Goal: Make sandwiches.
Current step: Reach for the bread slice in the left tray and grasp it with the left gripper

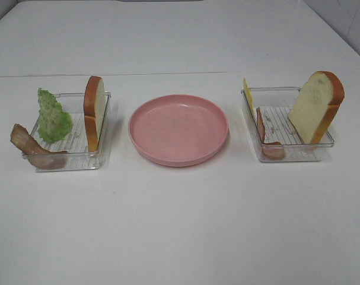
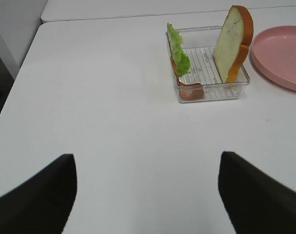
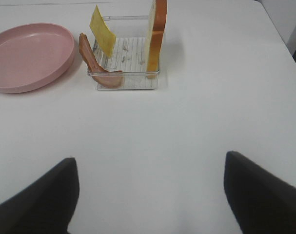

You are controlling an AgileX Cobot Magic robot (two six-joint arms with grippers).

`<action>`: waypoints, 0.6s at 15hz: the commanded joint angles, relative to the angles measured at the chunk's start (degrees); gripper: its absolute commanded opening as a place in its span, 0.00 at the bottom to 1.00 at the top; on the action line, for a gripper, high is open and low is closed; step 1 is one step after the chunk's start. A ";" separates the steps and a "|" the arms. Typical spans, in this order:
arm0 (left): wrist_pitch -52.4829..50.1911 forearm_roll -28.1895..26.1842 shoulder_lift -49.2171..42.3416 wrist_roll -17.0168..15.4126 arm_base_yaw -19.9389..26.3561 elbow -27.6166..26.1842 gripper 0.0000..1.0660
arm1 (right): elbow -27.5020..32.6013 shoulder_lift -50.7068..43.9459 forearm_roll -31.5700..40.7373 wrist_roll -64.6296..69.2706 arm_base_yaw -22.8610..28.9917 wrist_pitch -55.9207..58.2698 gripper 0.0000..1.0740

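I read both hands as released, jaws wide apart above the bare worktop: the left hand and the right hand grasp nothing. The sandwich parts lie separate. The left tray holds lettuce, left bread standing on edge, and left meat at a front corner. The right tray holds cheese, right meat and tilted right bread. The plate sits between the trays, touching neither.

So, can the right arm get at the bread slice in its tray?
Probably yes: the right claw is open, nothing stands between it and the tray, and the bread slice stands on edge, top exposed.
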 commanded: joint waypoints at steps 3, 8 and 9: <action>-0.52 -0.23 -1.32 -0.11 -0.34 0.11 0.72 | 0.17 -0.86 0.06 -0.34 -0.34 -0.63 0.72; -0.52 -0.23 -1.32 -0.11 -0.34 0.11 0.72 | 0.17 -0.86 0.06 -0.34 -0.34 -0.63 0.72; -0.52 -0.23 -1.32 -0.11 -0.34 0.11 0.72 | 0.17 -0.86 0.06 -0.34 -0.34 -0.63 0.72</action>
